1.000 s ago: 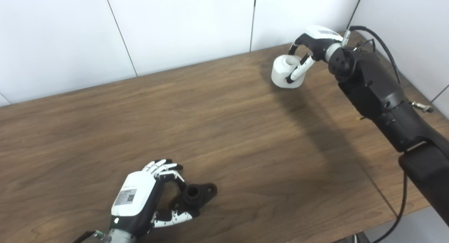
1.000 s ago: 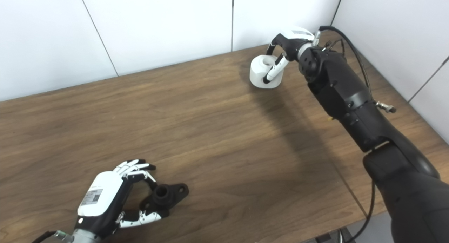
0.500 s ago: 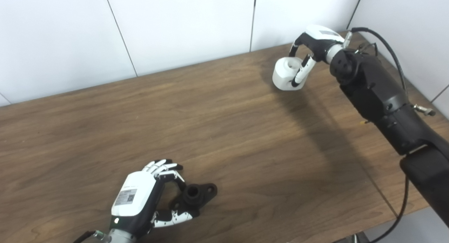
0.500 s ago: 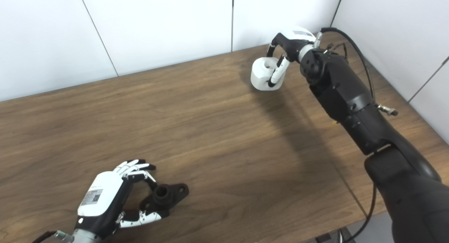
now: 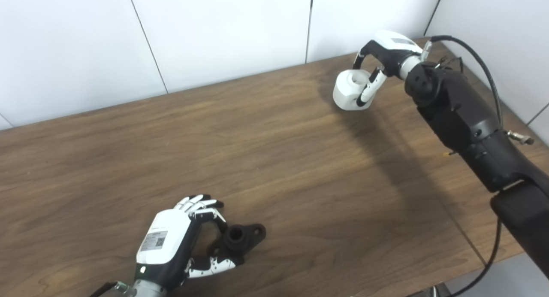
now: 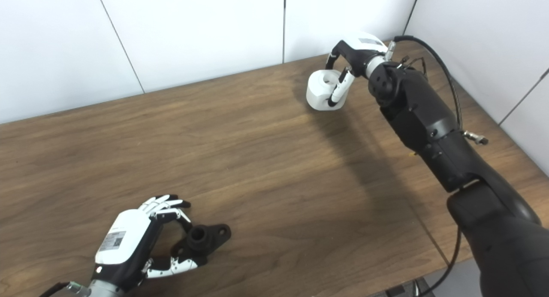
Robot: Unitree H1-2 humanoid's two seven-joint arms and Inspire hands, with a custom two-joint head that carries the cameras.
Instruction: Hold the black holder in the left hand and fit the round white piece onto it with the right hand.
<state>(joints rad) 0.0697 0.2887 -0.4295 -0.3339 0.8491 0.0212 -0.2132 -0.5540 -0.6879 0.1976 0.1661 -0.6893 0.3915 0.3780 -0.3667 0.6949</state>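
Two hands, each gripping part.

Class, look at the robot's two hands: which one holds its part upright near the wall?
The right hand, at the table's far right, grips the round white piece upright. The left hand grips the black holder near the front edge.

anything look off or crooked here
No, the round white piece sits upright in the right hand at the far corner. The black holder in the left hand looks fine.
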